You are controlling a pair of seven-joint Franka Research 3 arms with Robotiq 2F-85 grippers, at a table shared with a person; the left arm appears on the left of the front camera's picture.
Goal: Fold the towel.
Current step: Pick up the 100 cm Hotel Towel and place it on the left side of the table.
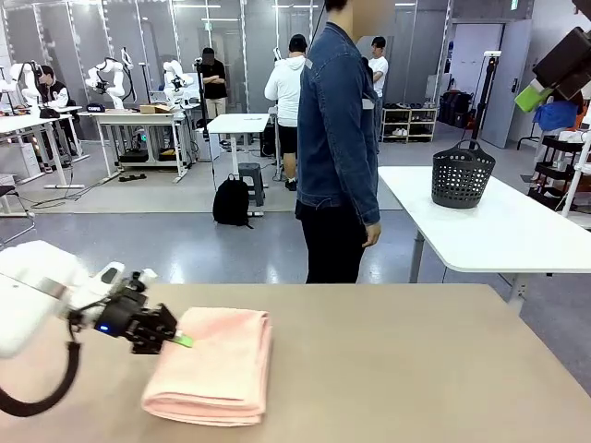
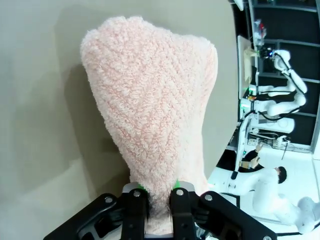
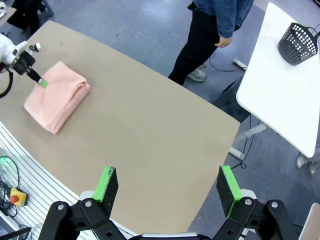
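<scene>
The salmon-pink towel [image 1: 217,365] lies folded into a thick pad on the left part of the tan table [image 1: 416,369]. My left gripper [image 1: 180,340] reaches in from the left at the towel's left edge. In the left wrist view the towel [image 2: 155,115] runs down between the two fingers, and the left gripper [image 2: 159,195] is shut on its edge. From high up, the right wrist view looks down on the towel [image 3: 57,95] and the left gripper [image 3: 41,81]. My right gripper [image 3: 167,185] hangs open and holds nothing; it is raised at the upper right [image 1: 531,95].
A person in a denim jacket [image 1: 337,157] stands at the far side of the table, turned sideways. A white table [image 1: 517,231] with a dark basket [image 1: 462,175] stands to the right behind. The tan table's middle and right are bare.
</scene>
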